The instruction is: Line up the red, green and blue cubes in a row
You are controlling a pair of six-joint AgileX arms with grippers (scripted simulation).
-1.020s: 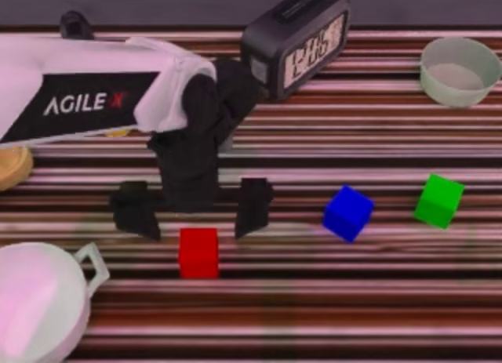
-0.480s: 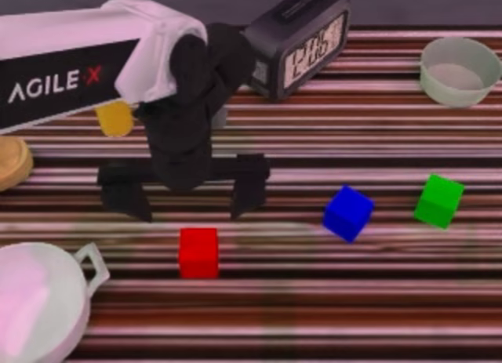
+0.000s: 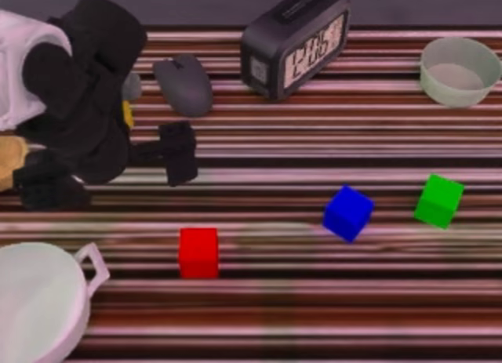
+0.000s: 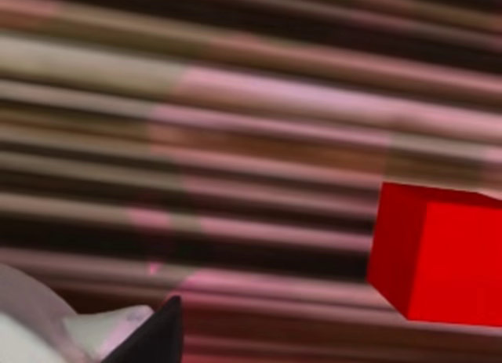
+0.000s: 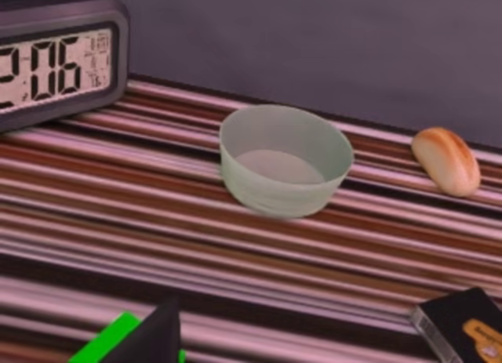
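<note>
1. My left gripper [image 3: 106, 175] is at the upper left of the top view, fingers spread wide, nothing between them. It's well clear of the red cube [image 3: 198, 252].
2. My right arm isn't in the top view. Its wrist camera shows only one dark fingertip at the frame's lower edge, so I can't tell if that gripper is spread or closed.
3. Cubes: red one lower left of centre, blue cube [image 3: 347, 212] right of centre, green cube [image 3: 439, 200] further right. All three flat on the table, well apart, none held.
4. Row isn't tidy yet, my read: red sits lower in the frame than the other two, blue is rotated, gaps uneven.
5. Risk: blue's rotation. Jaws closing across its corners instead of its faces could spin it or squirt it sideways.
6. Risk: blue and green are nearer each other than either is to red. A wide-open approach on one could nudge the other.
7. Risk: left arm swinging back could clip the mouse [image 3: 185, 82] or the clock [image 3: 296, 41], both in the upper part of the frame.
8. Surface: striped tabletop [image 3: 314, 300], pink, brown and dark bands. Flat, no lip visible.
9. Clutter: pale bowl [image 3: 460, 70] upper right, white pot [image 3: 39, 308] with handle lower left, bread roll [image 5: 445, 160] beside the bowl in the right wrist view. Plain dark wall behind.
</note>
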